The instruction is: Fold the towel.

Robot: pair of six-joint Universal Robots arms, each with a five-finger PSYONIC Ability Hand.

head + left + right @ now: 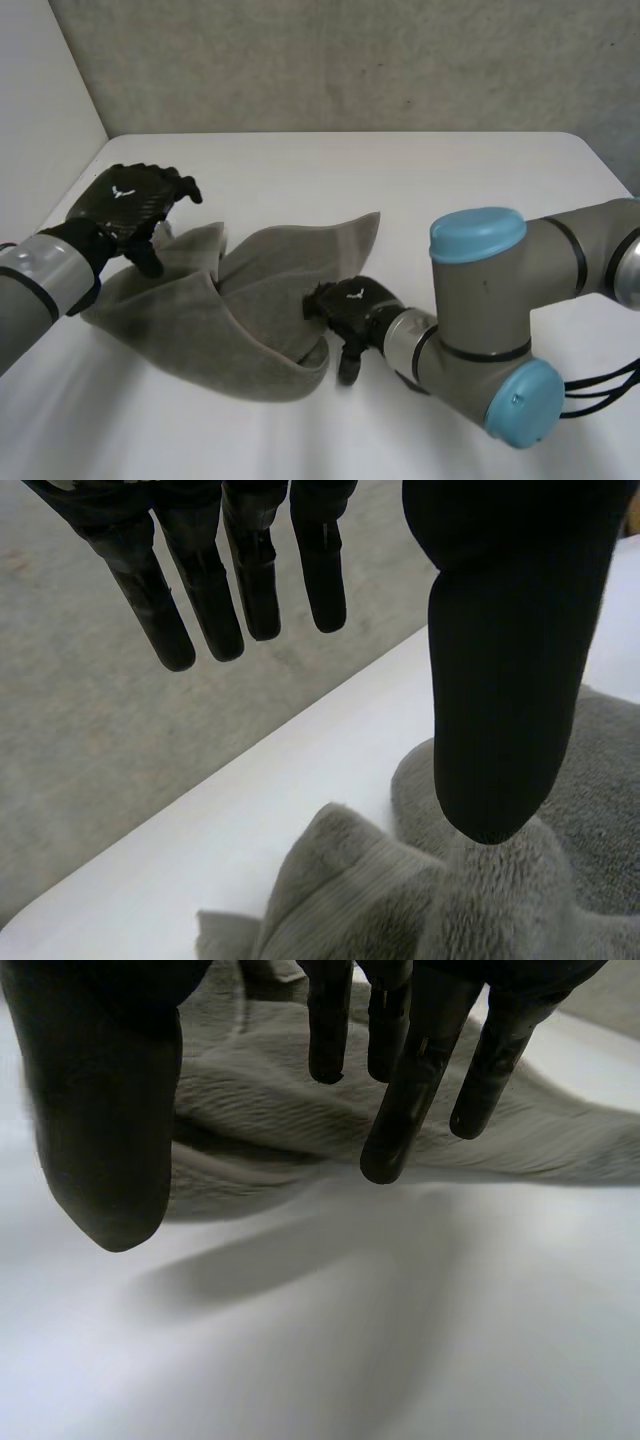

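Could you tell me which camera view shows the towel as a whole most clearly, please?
The head view: the whole towel lies crumpled on the table. The left wrist view shows a bunched part, the right wrist view one rumpled edge.

You've got the towel (250,310) lying on the surface (420,180), centre-left of frame in head view. Left hand (125,205) is at upper left, over the towel's left edge, w/ its thumb (500,680) just above the cloth in L wrist view. Right hand (350,312) is mid-frame at the towel's right edge, its arm (480,290) at lower right. Wall (350,60) runs behind, across the top.
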